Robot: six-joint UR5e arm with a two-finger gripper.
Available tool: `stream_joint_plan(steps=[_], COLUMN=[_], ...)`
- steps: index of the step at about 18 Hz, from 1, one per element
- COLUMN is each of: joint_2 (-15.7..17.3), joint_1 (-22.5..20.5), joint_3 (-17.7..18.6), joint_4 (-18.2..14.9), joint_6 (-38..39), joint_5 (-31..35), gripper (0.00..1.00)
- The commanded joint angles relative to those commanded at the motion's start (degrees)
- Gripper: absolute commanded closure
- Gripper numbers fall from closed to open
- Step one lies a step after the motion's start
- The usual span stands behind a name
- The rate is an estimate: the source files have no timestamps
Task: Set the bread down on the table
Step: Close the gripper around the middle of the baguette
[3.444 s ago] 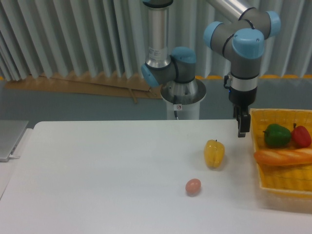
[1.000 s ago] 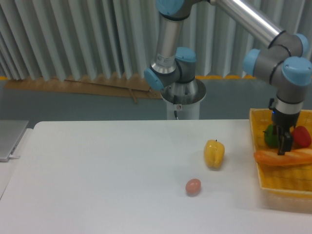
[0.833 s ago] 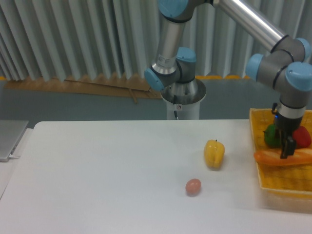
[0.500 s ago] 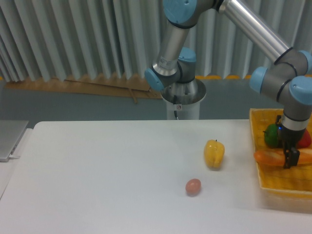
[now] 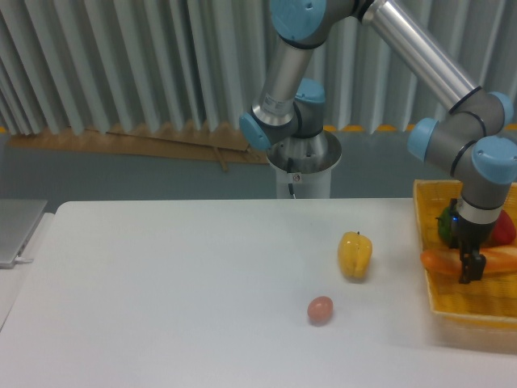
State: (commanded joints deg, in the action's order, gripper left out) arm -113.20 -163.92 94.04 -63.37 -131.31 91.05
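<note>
The bread (image 5: 440, 260), a long golden-orange baguette, lies across the yellow woven basket (image 5: 468, 311) at the right edge. My gripper (image 5: 468, 273) points straight down and is low over the bread's middle, its dark fingers (image 5: 468, 265) covering part of the loaf. From this side the fingers overlap, so the gap between them is hidden. The white table (image 5: 178, 291) stretches out to the left of the basket.
A yellow bell pepper (image 5: 355, 254) and a small brown egg (image 5: 321, 309) rest on the table left of the basket. A green pepper (image 5: 447, 228) and a red pepper (image 5: 506, 228) sit in the basket behind the bread. A grey flat object (image 5: 16, 230) lies at the far left.
The gripper has swung right from beside the basket to above it, then come down onto the bread. In the last half second it shifted slightly left. The bread has not moved.
</note>
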Motion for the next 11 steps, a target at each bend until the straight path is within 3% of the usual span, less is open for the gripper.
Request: stream_joint_plan(steps=[1,4,5,11], joint_2=[0.0,0.35,0.52,0.7], joint_1=[0.0,-0.17,-0.35,-0.88], joint_3=[-0.09,-0.18,-0.18,-0.27], joint_4=[0.0,0.0,-0.09,-0.09], joint_6=[-0.18,-0.53,-0.53,-0.53], joint_5=[0.09,0.0,0.0,-0.17], gripper=[0.05,0.5,0.56,0.69])
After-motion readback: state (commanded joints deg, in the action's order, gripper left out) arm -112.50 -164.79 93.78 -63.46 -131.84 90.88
